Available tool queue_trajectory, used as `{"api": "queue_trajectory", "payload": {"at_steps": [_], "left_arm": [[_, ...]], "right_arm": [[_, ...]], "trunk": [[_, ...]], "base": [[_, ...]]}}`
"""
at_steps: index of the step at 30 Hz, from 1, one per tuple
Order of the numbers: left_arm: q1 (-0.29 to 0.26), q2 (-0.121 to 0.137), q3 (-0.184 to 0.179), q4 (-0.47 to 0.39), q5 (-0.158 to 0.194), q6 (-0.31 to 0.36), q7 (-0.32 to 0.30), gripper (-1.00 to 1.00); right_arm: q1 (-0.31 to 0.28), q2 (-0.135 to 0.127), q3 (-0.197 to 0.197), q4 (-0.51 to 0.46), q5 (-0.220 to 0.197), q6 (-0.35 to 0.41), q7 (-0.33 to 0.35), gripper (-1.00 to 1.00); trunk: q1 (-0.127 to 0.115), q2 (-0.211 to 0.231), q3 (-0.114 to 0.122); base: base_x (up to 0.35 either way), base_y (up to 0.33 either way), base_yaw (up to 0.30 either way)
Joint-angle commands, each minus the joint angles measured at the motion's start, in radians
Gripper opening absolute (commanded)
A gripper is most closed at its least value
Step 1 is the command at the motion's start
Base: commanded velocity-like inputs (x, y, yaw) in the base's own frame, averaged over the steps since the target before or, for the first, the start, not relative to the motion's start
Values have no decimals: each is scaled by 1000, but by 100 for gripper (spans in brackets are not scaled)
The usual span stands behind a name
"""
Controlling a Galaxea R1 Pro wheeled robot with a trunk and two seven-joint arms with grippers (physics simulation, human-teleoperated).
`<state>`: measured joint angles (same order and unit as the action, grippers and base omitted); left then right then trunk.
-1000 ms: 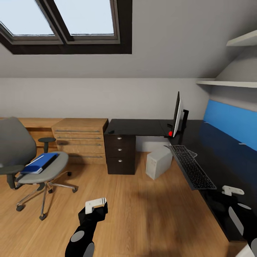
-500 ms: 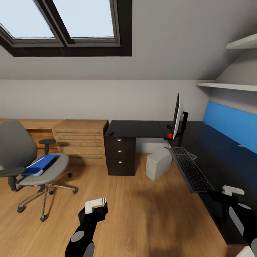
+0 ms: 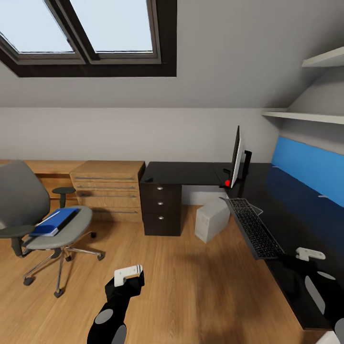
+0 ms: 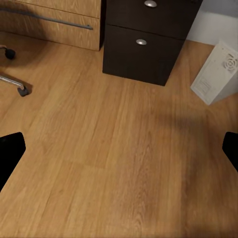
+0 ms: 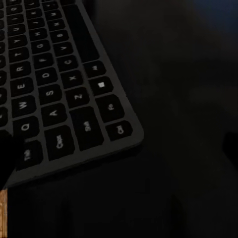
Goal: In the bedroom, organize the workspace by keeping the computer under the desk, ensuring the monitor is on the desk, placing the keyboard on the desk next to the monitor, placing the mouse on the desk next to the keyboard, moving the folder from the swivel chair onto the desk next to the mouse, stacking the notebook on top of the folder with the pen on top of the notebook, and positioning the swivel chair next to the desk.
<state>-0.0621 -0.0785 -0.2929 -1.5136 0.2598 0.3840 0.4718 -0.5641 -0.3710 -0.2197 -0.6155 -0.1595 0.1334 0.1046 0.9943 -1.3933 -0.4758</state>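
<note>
Your right gripper [image 3: 309, 254] hovers spread over the keyboard [image 3: 253, 227] overhanging the desk [image 3: 286, 210] front edge | left gripper [image 3: 128, 274] spread above floor | folder [image 3: 53, 220] waits on chair [image 3: 45, 224] seat.

We see a dark-framed skylight [image 3: 86, 36] with 2 panes in the sloped ceiling, a light oak drawer chest with long bar handles [image 3: 109, 188] against the wall, and 2 white wall shelves [image 3: 306, 114].

Head view wide over the room, left wrist view near floor, right wrist close above keyboard [image 5: 59, 84]
</note>
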Motion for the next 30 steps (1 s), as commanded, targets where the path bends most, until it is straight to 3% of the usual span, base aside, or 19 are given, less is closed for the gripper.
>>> {"api": "queue_trajectory", "payload": {"at_steps": [1,9,16,19,22,30], "left_arm": [[-1,0,-2,-1,9,3,8,100],[-1,0,-2,1,9,3,9,100],[-1,0,-2,14,7,3,8,100],[-1,-1,-2,14,7,3,8,100],[-1,-1,-2,15,7,3,9,100],[-1,0,-2,15,7,3,8,100]], "right_arm": [[0,3,-3,-2,-7,6,6,100],[0,25,2,-20,-7,3,8,100],[3,39,3,-93,-9,8,9,100],[3,53,3,-111,-8,9,9,100],[4,89,3,-148,-7,15,9,100],[6,105,3,-163,-6,21,9,100]], "trunk": [[0,-1,-1],[0,-1,-1],[0,-1,-1],[0,-1,-1],[0,-1,-1],[0,-1,-1]], "base": [[0,0,0],[0,0,0],[0,0,0],[0,0,0],[17,0,0],[243,0,0]]}}
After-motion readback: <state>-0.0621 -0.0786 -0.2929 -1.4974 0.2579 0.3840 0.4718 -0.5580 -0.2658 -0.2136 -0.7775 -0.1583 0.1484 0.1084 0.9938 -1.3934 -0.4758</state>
